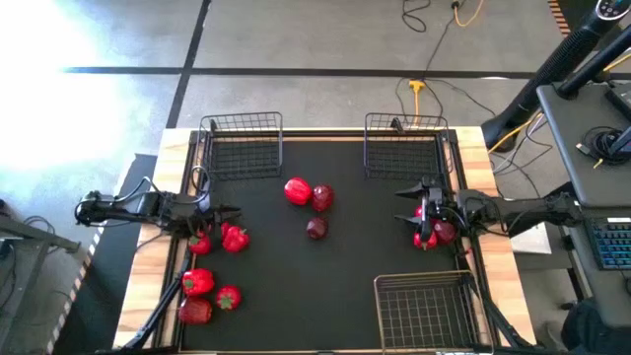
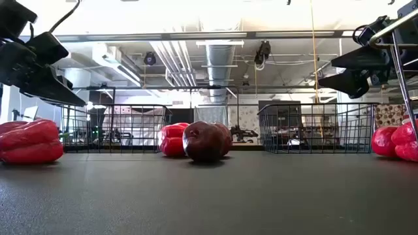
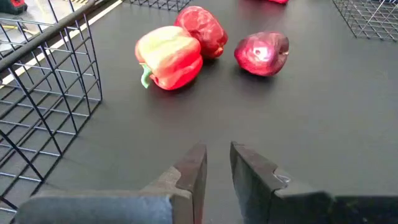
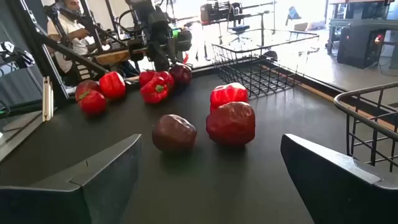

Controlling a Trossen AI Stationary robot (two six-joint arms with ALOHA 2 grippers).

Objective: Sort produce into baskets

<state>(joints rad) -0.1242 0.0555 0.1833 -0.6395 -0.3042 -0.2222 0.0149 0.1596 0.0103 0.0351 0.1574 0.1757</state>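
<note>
Three black wire baskets stand on the black mat: far left (image 1: 242, 146), far right (image 1: 404, 146) and near right (image 1: 426, 311). At mid-table a red pepper (image 1: 297, 190) lies beside a maroon fruit (image 1: 322, 197), with another maroon fruit (image 1: 315, 229) just nearer. Several red pieces lie at the left (image 1: 235, 238) (image 1: 197, 282), and more at the right edge (image 1: 434, 233). My left gripper (image 1: 235, 211) (image 3: 214, 168) hovers slightly open and holds nothing, pointing at the middle group. My right gripper (image 1: 402, 205) (image 4: 211, 168) hovers open, facing the same group from the right.
The left cluster lies under and beside my left arm. The right cluster lies under my right wrist. Bare mat (image 1: 325, 286) stretches between the middle fruits and the near edge. A person (image 4: 71, 28) sits beyond the table's left side.
</note>
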